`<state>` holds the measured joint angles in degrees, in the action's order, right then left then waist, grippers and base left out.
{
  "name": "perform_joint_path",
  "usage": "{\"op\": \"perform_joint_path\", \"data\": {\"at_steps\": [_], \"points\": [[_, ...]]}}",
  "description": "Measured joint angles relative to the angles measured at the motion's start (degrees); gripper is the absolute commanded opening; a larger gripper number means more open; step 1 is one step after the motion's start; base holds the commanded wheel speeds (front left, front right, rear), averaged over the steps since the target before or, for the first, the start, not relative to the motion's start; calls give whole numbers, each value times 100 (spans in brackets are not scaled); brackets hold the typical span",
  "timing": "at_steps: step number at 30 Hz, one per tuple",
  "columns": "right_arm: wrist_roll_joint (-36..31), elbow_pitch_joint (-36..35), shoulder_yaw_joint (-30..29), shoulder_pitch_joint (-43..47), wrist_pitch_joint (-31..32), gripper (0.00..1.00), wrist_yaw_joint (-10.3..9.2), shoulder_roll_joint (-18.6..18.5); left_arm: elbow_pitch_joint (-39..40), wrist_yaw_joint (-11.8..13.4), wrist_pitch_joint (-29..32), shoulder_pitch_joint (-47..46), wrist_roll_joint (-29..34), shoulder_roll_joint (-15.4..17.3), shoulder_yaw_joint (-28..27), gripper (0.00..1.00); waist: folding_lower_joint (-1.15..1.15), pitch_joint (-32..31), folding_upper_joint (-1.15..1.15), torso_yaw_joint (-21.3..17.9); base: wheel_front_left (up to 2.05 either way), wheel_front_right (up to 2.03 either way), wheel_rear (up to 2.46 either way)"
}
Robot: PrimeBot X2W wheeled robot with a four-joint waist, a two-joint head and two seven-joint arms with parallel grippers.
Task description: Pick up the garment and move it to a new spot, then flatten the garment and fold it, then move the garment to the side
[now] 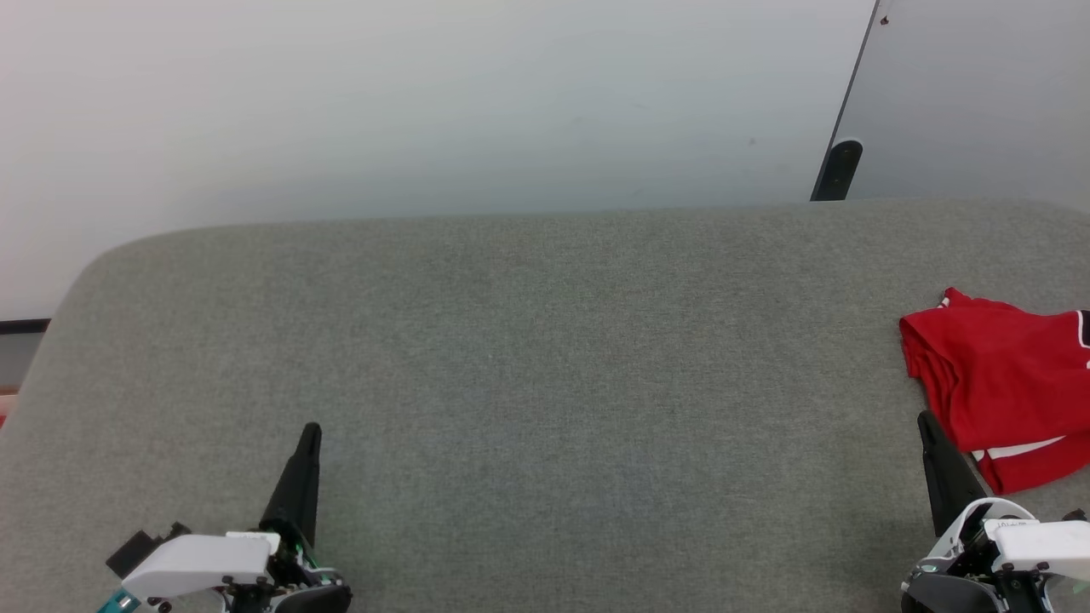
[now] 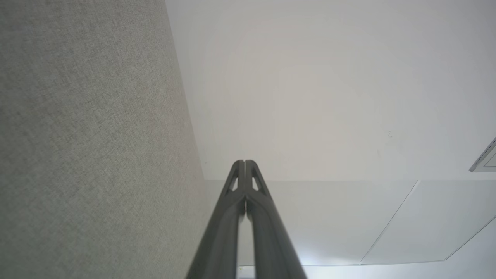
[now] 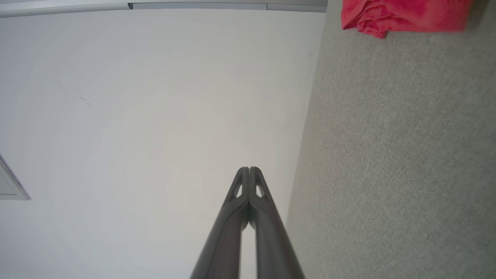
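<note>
Grey woven fabric surface (image 1: 545, 358) spans the head view side to side; its far-left corner is rounded. Beyond its far edge lies a plain pale background (image 1: 409, 102), evenly lit. Upper right: a thin dark diagonal line (image 1: 856, 77) ends at a dark rounded piece (image 1: 839, 169), with a greyer panel (image 1: 979, 102) to its right. Left edge: short dark strip (image 1: 21, 325). In the left wrist view, thin seams (image 2: 387, 224) cross the pale area.

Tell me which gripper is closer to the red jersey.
Right. The right gripper sits close beside the red jersey, at its left edge; the left gripper is far across the grey surface, toward its left end.
</note>
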<state>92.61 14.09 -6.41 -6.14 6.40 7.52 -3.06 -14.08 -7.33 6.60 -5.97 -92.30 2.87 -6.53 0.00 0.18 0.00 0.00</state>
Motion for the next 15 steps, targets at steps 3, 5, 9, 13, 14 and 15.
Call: {"op": "perform_joint_path", "data": {"at_steps": [3,5,9,13,14,15], "points": [[0,0,-1,0,0,0,0,0,0,0,0,0,0,0,0,0,0,0,0,0,0,0,0],[0,0,-1,0,1,0,0,0,0,0,0,0,0,0,0,0,0,0,0,0,0,0,0],[0,0,-2,0,1,0,0,1,0,0,0,0,0,0,0,0,0,0,0,0,0,0,0],[0,0,-3,0,1,0,0,1,0,0,0,0,0,0,0,0,0,0,0,0,0,0,0],[0,0,-3,0,1,0,0,1,0,0,0,0,0,0,0,0,0,0,0,0,0,0,0],[-1,0,-3,0,1,0,0,1,0,0,0,0,0,0,0,0,0,0,0,0,0,0,0]]}}
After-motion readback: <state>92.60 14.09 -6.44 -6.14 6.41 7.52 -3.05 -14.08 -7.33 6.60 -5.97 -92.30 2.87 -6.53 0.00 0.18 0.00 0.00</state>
